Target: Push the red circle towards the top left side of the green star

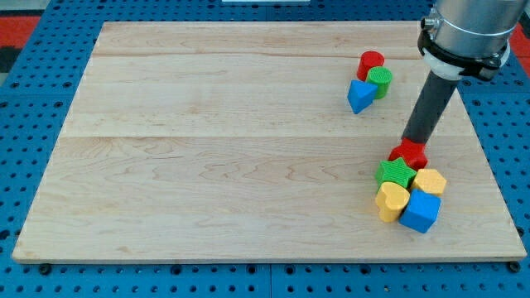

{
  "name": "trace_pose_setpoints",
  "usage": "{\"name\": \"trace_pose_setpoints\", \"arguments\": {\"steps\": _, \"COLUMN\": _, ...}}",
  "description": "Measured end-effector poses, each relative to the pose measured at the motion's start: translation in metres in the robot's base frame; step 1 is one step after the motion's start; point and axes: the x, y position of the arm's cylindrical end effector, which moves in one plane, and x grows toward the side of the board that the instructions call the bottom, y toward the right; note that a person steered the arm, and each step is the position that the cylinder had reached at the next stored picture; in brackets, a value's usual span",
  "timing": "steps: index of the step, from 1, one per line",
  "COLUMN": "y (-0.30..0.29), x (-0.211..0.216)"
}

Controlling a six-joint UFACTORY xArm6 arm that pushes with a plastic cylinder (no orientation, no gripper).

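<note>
The green star (395, 174) lies at the view's right, in a tight cluster. A red block (409, 155), star-shaped, touches the star's upper right side. My tip (407, 142) is at the red block's top edge, touching it or just behind it, with the rod rising to the upper right. A second red block (371, 62), rounded, lies further up the board, apart from the star.
Below the star lie a yellow heart (392, 200), a yellow block (431, 181) and a blue cube (420, 211), all touching. Beside the upper red block are a green round block (381, 80) and a blue triangle (359, 96). The board's right edge (489, 157) is near.
</note>
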Motion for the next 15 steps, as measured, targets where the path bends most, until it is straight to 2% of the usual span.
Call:
{"name": "trace_pose_setpoints", "arguments": {"steps": 2, "y": 0.002, "x": 0.004}}
{"name": "trace_pose_setpoints", "arguments": {"steps": 3, "y": 0.026, "x": -0.020}}
{"name": "trace_pose_setpoints", "arguments": {"steps": 4, "y": 0.037, "x": -0.084}}
{"name": "trace_pose_setpoints", "arguments": {"steps": 5, "y": 0.024, "x": -0.157}}
{"name": "trace_pose_setpoints", "arguments": {"steps": 6, "y": -0.023, "x": -0.196}}
{"name": "trace_pose_setpoints", "arguments": {"steps": 7, "y": -0.042, "x": -0.181}}
{"name": "trace_pose_setpoints", "arguments": {"steps": 8, "y": -0.038, "x": -0.186}}
{"name": "trace_pose_setpoints", "arguments": {"steps": 9, "y": 0.004, "x": -0.188}}
{"name": "trace_pose_setpoints", "arguments": {"steps": 10, "y": 0.007, "x": -0.175}}
{"name": "trace_pose_setpoints", "arguments": {"steps": 11, "y": -0.035, "x": -0.175}}
{"name": "trace_pose_setpoints", "arguments": {"steps": 13, "y": -0.040, "x": -0.157}}
{"name": "trace_pose_setpoints", "arguments": {"steps": 15, "y": -0.053, "x": -0.098}}
